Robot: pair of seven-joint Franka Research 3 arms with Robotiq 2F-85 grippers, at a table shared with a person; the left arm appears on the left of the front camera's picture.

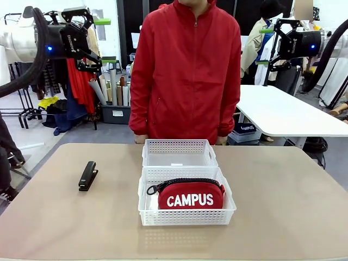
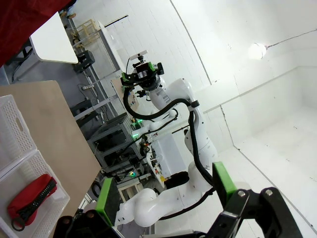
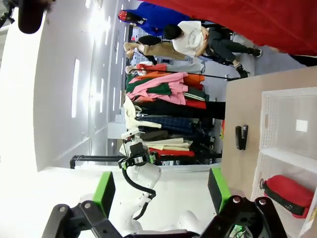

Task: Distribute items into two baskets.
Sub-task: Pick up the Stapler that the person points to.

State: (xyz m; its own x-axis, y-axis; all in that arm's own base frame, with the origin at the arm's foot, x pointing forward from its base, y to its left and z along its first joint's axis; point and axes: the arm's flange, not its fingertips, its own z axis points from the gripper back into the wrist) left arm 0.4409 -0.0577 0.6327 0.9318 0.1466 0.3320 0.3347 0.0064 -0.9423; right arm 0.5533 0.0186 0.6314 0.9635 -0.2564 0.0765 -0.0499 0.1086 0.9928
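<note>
In the near basket [image 1: 187, 217] at six o'clock you have the red CAMPUS pouch [image 1: 190, 197], but the black stapler [image 1: 87, 175] waits at nine o'clock, far basket [image 1: 179, 147] empty, left gripper [image 1: 105, 41] and right gripper [image 1: 263, 47] both released.

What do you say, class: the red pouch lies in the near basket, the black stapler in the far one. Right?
No. The front view shows the stapler on the table, outside the far basket, to the robot's left. The pouch does lie in the near basket.
</note>
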